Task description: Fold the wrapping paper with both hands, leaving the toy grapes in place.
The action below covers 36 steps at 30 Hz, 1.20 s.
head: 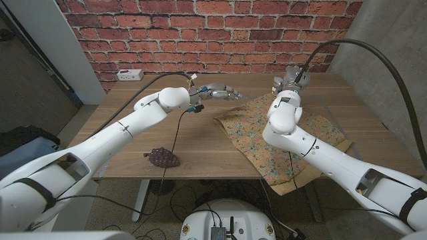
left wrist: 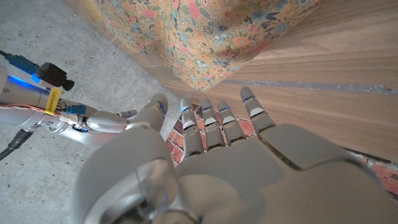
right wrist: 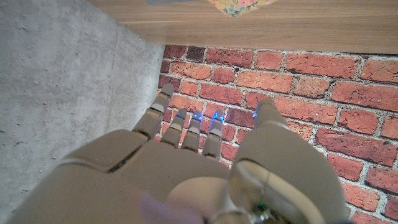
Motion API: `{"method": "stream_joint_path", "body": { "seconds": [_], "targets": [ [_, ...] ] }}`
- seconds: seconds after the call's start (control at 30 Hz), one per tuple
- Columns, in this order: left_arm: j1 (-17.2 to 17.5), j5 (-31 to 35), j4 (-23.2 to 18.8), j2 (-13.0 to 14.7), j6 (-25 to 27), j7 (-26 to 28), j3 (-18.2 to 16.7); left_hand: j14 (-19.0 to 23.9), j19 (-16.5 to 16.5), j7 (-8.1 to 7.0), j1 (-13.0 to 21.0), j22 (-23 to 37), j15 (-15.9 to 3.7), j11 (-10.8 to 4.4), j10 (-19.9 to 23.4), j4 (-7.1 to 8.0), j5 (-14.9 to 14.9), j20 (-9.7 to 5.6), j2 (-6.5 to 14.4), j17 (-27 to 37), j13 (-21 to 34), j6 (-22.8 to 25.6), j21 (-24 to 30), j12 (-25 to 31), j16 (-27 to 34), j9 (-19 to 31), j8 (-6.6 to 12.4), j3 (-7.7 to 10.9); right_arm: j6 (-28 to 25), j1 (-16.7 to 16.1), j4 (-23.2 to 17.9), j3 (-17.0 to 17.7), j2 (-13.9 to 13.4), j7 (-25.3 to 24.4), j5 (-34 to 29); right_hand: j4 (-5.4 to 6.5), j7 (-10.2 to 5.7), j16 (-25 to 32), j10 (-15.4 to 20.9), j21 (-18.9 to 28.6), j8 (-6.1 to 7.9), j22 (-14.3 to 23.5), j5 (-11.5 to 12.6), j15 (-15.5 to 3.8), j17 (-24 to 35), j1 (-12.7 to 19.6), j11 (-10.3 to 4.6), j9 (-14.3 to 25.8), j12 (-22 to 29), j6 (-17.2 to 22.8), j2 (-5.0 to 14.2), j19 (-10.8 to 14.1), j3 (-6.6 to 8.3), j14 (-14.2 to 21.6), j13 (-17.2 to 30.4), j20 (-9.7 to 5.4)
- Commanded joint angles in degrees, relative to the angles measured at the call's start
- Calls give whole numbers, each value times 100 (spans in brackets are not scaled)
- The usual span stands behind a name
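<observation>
Even, soft indoor light, faint shadows; wrist views blur at near edges.

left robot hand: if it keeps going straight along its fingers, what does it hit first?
Probably the wrapping paper. The left robot hand points toward its far corner, fingers spread and holding nothing, but hovers above the table, so it may pass over; height is unclear.

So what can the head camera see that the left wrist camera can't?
The head view alone takes in the toy grapes near the table's front edge, the small white box at the back, and the right hand raised beyond the paper. The left wrist view alone gives a close look along the palm side of the left hand, fingers apart and holding nothing. Both show the floral wrapping paper, the wooden table and the brick wall.
</observation>
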Motion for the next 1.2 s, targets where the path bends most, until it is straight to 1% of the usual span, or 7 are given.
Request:
{"method": "stream_joint_path", "body": {
  "seconds": [0.03,0.2,0.4,0.53,0.67,0.93,1.2],
  "targets": [
    [78,477,-170,84,79,370,-26,-92,-26,-46,112,20,-9,-20,-98,-8,16,2,-1,6,-3,-41,-27,-10,0,16,-32,27,-1,-622,166,493,616,1232,-1184,59,41,0,34,0,-17,20,-8,18,19,-82,50,25,-5,22,-26,19,4,-40,27,9],
    [129,505,-163,116,42,422,-81,-220,-54,-83,139,18,6,-64,-184,-3,8,-12,-41,5,-11,-131,-58,-8,-10,13,-52,-4,-1,-785,416,663,874,1708,-1748,75,55,-7,34,-5,-25,21,-14,23,19,-122,56,24,-9,6,-40,12,-13,-55,27,7],
    [203,485,-164,156,24,468,-156,-280,-81,-108,147,17,-7,-42,-236,2,2,-10,-69,5,-14,-157,-79,-9,-11,11,-50,-27,-1,-923,516,791,999,1826,-1872,75,55,-27,30,-19,-28,21,-13,38,14,-135,57,23,-14,2,-32,-16,-13,-102,28,-3],
    [241,440,-138,189,16,466,-206,-332,-100,-126,158,17,-9,-50,-269,6,-3,3,-86,5,-18,-188,-98,-3,-8,10,-52,-45,-1,-1015,639,859,1088,2132,-2181,74,63,-33,25,-22,-29,22,-12,43,11,-139,59,22,-17,0,-27,-23,-11,-115,28,-6],
    [251,418,-99,193,-9,463,-225,-343,-98,-138,167,17,-14,-19,-301,10,-6,16,-94,5,-20,-207,-105,-4,1,9,-51,-56,-1,-1131,769,996,1256,2225,-2371,69,62,-40,30,-26,-31,22,-11,50,7,-139,66,22,-17,-1,-25,-30,-9,-131,28,-7],
    [203,384,27,168,-85,429,-239,-370,-98,-140,180,17,-12,-5,-344,17,-9,21,-100,5,-22,-238,-115,-2,7,8,-52,-71,-1,-1277,872,1142,1339,2387,-2540,56,63,-57,28,-39,-32,22,-8,54,-1,-135,53,21,-21,-1,-14,-64,1,-175,29,-28],
    [145,315,186,116,-163,369,-231,-387,-97,-141,190,18,-7,23,-390,25,-12,35,-105,5,-24,-276,-127,0,17,8,-53,-89,-1,-1434,1058,1314,1496,2859,-3170,23,63,-66,24,-43,-35,22,-2,55,-13,-102,63,19,-25,-5,-14,-75,20,-192,29,-33]
  ]
}}
